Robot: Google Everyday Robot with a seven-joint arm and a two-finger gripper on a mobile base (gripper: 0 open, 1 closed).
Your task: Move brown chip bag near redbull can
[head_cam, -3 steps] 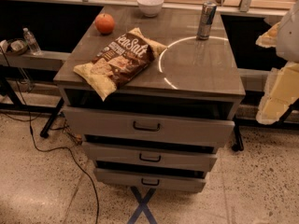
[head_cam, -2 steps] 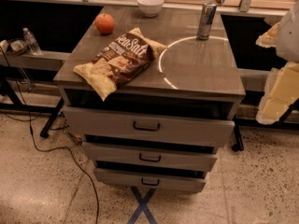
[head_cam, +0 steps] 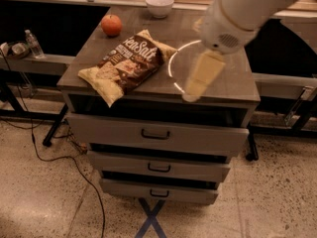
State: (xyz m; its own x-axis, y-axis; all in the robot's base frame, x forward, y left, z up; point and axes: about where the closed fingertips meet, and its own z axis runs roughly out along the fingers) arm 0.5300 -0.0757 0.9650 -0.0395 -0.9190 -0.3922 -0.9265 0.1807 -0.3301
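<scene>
Presently hovering pincer [head_cam: 192, 94] near brown chip bag [head_cam: 130, 63], grip open; risking toppling redbull can hidden behind arm [head_cam: 237, 14].

Cabinet top [head_cam: 225, 86]: brown chip bag [head_cam: 126, 66], orange [head_cam: 111, 25], white bowl [head_cam: 159, 5]; gripper [head_cam: 195, 86] over right side.

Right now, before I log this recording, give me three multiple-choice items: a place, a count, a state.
1. The orange fruit sits: A) behind the brown chip bag; B) in a drawer; C) on the floor.
2. Drawer handles showing: A) one; B) three; C) five.
3. The bag: A) stands upright; B) lies flat on the cabinet top; C) hangs from a drawer.
Answers: A, farther back on the top; B, three show; B, flat, end effector apart, to its right.
</scene>
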